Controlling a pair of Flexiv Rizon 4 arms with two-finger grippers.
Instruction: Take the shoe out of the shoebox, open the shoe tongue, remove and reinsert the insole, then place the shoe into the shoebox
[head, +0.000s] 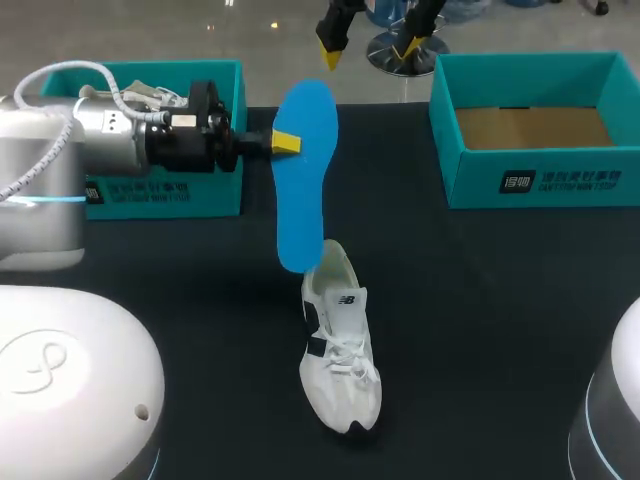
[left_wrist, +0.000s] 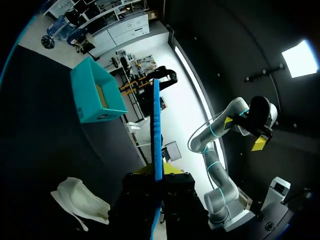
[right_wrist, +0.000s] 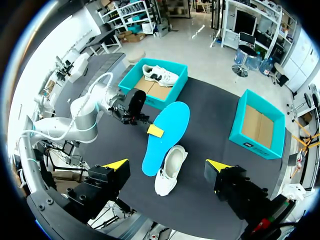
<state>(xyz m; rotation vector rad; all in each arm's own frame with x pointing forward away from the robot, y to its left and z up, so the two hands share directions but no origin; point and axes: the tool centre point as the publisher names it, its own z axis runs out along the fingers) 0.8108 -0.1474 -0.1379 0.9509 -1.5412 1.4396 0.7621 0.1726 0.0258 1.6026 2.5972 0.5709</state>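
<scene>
A blue insole (head: 305, 180) hangs upright above the black table, with my left gripper (head: 285, 143) shut on its edge near the upper end. Its lower end reaches down to the heel opening of the white shoe (head: 340, 350), which lies on the table with its toe toward me. The left wrist view shows the insole (left_wrist: 157, 135) edge-on between the fingers of that gripper (left_wrist: 159, 172). My right gripper (head: 368, 50) hovers open high above the far side. In its own view the right gripper (right_wrist: 167, 165) looks down on insole (right_wrist: 166, 135) and shoe (right_wrist: 170, 170).
An empty teal shoebox (head: 535, 125) stands at the back right. A second teal box (right_wrist: 155, 82) at the back left, behind my left arm, holds another white shoe (right_wrist: 159, 75). Bare table (head: 480, 300) lies right of the shoe.
</scene>
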